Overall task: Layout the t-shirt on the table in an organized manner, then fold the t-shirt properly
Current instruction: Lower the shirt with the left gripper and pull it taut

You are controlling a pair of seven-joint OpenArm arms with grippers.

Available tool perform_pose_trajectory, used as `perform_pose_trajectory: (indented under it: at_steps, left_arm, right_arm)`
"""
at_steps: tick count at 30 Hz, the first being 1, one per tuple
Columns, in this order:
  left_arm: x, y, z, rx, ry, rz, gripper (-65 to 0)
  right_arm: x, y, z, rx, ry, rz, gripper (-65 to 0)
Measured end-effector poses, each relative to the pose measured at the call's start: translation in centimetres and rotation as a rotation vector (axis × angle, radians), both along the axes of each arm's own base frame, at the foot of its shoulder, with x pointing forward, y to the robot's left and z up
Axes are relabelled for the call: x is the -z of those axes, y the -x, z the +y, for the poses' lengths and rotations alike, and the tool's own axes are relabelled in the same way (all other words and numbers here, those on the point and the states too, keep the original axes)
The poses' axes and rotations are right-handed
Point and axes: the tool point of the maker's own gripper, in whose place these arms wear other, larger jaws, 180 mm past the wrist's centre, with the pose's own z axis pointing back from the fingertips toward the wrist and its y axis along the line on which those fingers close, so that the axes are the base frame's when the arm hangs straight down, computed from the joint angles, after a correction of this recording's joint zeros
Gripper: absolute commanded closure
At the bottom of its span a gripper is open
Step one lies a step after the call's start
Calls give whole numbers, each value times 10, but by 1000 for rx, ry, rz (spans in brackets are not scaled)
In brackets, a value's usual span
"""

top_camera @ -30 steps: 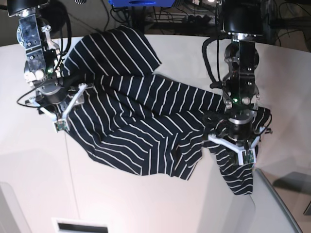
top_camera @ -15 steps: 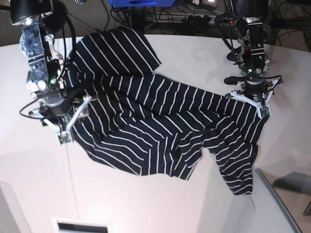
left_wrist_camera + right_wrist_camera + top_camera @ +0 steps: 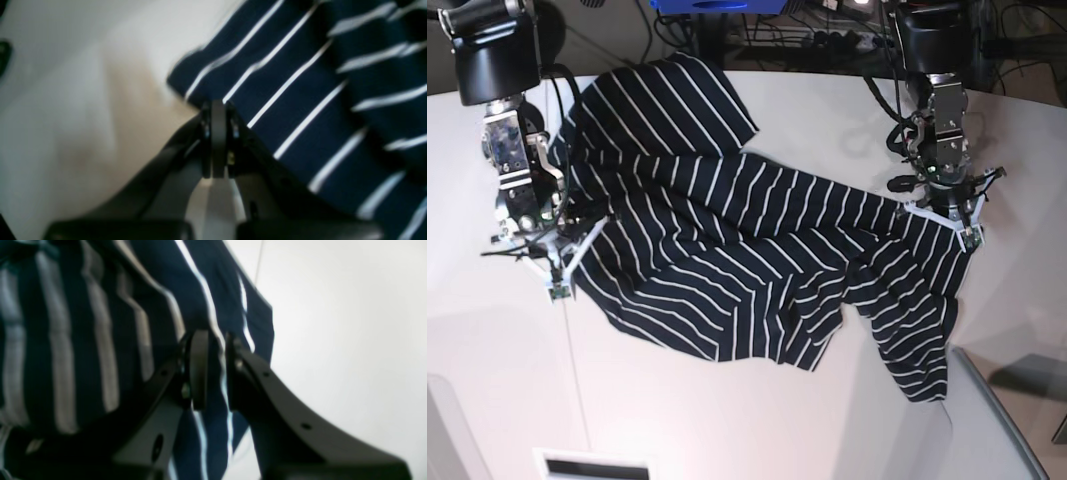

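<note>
T-shirt point(image 3: 747, 260) lies crumpled across the table point(image 3: 727, 420), with one edge pinched by one gripper: left gripper point(image 3: 218, 110) is pressed together on the cloth, and right gripper is still closing at the other edge. If you pull apart unevenly, the thin hem can slip out, I think.

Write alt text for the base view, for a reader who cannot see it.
A dark t-shirt with thin white stripes lies rumpled across an off-white table, partly spread, with folds near its middle. The right hand is closing on its edge at the view's left, and the left hand grips the opposite edge at the view's right.
</note>
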Motion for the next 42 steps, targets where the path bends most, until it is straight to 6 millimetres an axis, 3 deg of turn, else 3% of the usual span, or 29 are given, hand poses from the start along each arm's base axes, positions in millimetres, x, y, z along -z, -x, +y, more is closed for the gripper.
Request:
perform_pose_trajectory:
  at_steps: [4, 7, 11, 14, 18, 23, 26, 31, 35, 38, 42]
  left_arm:
    - [10, 10, 3, -11, 1, 31, 0]
    - [12, 18, 2, 2, -14, 36, 0]
    - [15, 45, 4, 15, -45, 57, 0]
    - [12, 61, 3, 9, -36, 70, 0]
    - [-4, 63, -2, 11, -26, 38, 0]
    - [-48, 6, -19, 24, -26, -138, 0]
    - [-35, -16, -37, 14, 78, -102, 0]
    - [-10, -35, -32, -31, 122, -19, 0]
    - [11, -52, -54, 54, 187, 28, 0]
    - [17, -51, -55, 66, 182, 29, 0]
    - [21, -31, -47, 87, 137, 28, 0]
  right_arm:
    - [19, 1, -13, 34, -17, -7, -86]
    - [23, 0, -46, 180, -50, -21, -84]
    - [26, 16, -94, 359, -53, -32, -84]
    - [27, 30, -109, 403, -40, -40, -84]
    - [26, 47, -104, 353, 1, -43, -84]
    - [26, 45, -88, 301, 11, -26, -84]
    - [26, 45, -88, 302, 7, -26, -84]
    - [26, 47, -87, 299, 7, -30, -84]
    - [27, 47, -87, 299, 6, -30, -84]
    - [26, 48, -86, 295, 3, -38, -84]
    - [23, 50, -85, 297, 0, -26, -84]
